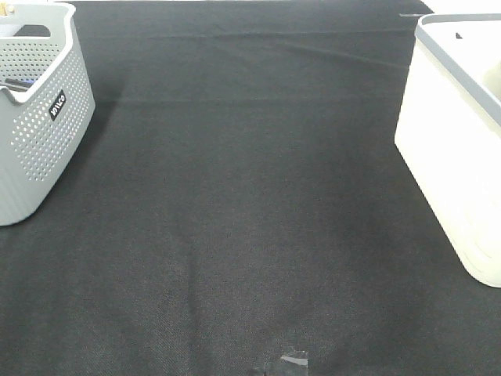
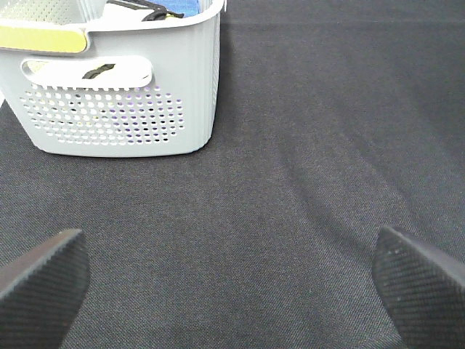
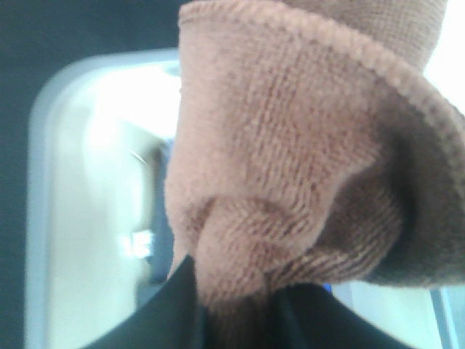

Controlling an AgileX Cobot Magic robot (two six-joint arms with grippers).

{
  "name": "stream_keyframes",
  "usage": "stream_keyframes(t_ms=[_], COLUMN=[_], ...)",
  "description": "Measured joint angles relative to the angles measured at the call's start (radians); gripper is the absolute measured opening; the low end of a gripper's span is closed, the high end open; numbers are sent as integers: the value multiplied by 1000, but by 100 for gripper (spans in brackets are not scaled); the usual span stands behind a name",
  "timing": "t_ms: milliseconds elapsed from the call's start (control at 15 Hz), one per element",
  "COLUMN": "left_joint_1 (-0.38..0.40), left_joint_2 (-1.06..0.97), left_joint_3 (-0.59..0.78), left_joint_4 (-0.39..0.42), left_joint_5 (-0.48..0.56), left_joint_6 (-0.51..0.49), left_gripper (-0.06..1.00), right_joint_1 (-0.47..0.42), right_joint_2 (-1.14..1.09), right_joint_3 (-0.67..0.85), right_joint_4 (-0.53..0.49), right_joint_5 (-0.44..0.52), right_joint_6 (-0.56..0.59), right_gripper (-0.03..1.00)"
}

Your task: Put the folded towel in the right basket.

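Towel: The rust-brown, loosely folded microfibre towel [image 3: 290, 145] fills the right wrist view, bunched into a soft bulge and pinched at one fold. It is not seen in the high view.
Right gripper: The right gripper [image 3: 232, 320] has its dark jaws clenched on the towel, with cloth swelling out above them.
Right basket: The large white plastic basket with a grey rim [image 1: 462, 157] stands at the right edge of the table. From the right wrist, its rounded rim corner and pale inside show, blurred, beyond the held towel.
Left gripper: The left gripper [image 2: 232, 291] faces bare table, its jaws spread wide and grasping nothing. Its textured black fingertips [image 2: 43, 280] sit at opposite sides of the view.
Left basket: The grey perforated plastic basket with a black label [image 1: 39, 117] stands at the far left, well apart from the white one. Its contents are too hidden to name.
Table: The table under black woven cloth [image 1: 250, 204] carries both baskets. A small patch of tape [image 1: 286, 362] lies near its front edge.
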Motion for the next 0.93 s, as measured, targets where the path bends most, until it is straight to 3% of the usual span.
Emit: stream_keyframes(t_ms=[200, 267, 333, 467, 533, 667, 933], left_joint_1=[0, 0, 0, 0, 0, 0, 0], left_joint_2=[0, 0, 0, 0, 0, 0, 0], left_joint_3=[0, 0, 0, 0, 0, 0, 0], left_joint_4=[0, 0, 0, 0, 0, 0, 0], left_joint_5=[0, 0, 0, 0, 0, 0, 0], left_joint_6=[0, 0, 0, 0, 0, 0, 0], left_gripper=[99, 99, 99, 99, 99, 99, 99], right_joint_1=[-32, -32, -32, -32, -32, -32, -32], right_joint_2=[97, 123, 130, 132, 132, 132, 132], right_joint_3=[17, 17, 17, 17, 17, 17, 17], right_joint_4=[3, 28, 43, 38, 21, 21, 21], right_joint_5=[-1, -1, -1, -2, -2, -2, -2], right_joint_6=[22, 42, 54, 62, 62, 62, 61], right_gripper=[17, 22, 35, 78, 89, 96, 97])
